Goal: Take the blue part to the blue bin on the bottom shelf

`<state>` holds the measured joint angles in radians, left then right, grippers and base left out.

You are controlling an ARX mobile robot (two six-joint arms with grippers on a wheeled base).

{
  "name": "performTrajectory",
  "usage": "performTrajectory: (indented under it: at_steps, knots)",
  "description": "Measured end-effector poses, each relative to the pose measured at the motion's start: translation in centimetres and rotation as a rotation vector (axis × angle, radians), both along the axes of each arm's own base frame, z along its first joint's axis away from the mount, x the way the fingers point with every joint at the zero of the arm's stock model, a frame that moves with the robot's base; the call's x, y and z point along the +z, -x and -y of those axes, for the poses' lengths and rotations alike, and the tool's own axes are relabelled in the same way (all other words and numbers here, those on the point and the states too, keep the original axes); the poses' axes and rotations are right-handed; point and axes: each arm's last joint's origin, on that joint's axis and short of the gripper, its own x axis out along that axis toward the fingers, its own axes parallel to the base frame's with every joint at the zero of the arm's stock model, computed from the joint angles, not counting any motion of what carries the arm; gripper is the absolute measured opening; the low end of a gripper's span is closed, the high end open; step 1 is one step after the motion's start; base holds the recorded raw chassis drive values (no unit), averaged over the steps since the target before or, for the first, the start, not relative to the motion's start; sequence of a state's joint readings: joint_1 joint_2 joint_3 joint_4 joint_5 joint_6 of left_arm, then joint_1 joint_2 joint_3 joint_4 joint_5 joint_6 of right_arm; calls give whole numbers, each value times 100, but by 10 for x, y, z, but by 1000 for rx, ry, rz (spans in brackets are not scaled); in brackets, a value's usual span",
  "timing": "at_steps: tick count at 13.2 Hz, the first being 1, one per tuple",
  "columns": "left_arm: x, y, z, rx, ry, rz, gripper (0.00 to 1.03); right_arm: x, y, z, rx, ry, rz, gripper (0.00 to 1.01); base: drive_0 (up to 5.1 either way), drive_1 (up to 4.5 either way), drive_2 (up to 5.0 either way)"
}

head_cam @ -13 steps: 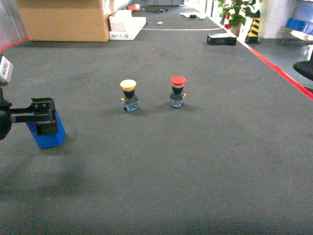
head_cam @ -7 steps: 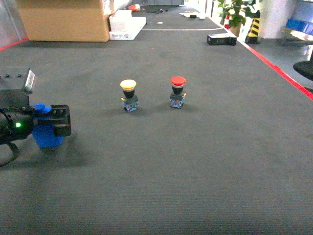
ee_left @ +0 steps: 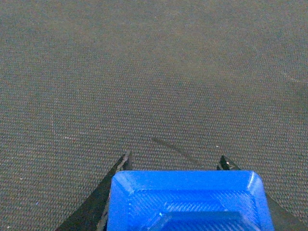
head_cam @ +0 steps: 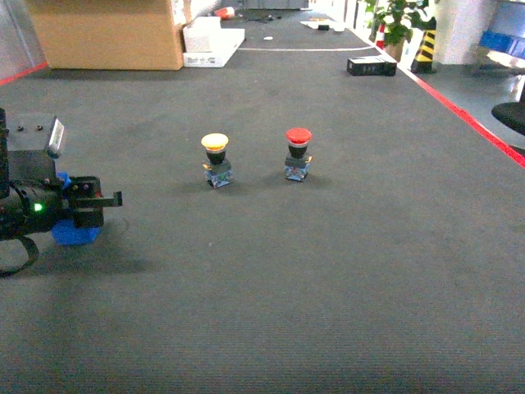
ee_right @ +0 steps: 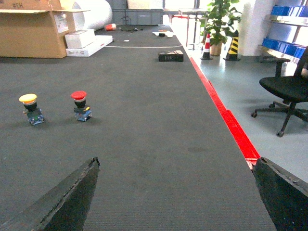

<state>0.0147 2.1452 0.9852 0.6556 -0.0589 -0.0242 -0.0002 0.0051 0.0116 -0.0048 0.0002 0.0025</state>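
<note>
Left arm: reaches in level from the head view's 9 o'clock edge | left pincer (head_cam: 105,199): clamped on the small dark-blue blocky plastic part (ee_left: 188,201), which sits between both black fingers (ee_left: 108,192), seemingly just above the dark grey carpeted floor (head_cam: 328,271) | right pincer (ee_right: 175,192): fingers spread wide apart, holding nothing, pointing along the floor.

Place: warehouse or workshop floor
Evidence: cardboard box (head_cam: 107,33), striped safety bollard (ee_right: 233,45), office chair (ee_right: 287,91), red floor tape (ee_right: 226,120)
</note>
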Motion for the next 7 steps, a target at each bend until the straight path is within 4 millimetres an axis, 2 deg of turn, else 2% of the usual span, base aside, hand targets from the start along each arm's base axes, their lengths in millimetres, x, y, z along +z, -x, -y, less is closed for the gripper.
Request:
performTrajectory:
  at_steps: [2, 4, 7]
  knots:
    - [2, 7, 0, 5, 0, 4, 44, 0, 0, 0, 0, 0, 0, 98, 0, 0, 0]
    - [14, 31, -1, 42, -12, 41, 44, 0, 0, 0, 0, 0, 0, 98, 0, 0, 0]
    - [63, 84, 1, 79, -72, 193, 44, 0, 0, 0, 0, 0, 0, 98, 0, 0, 0]
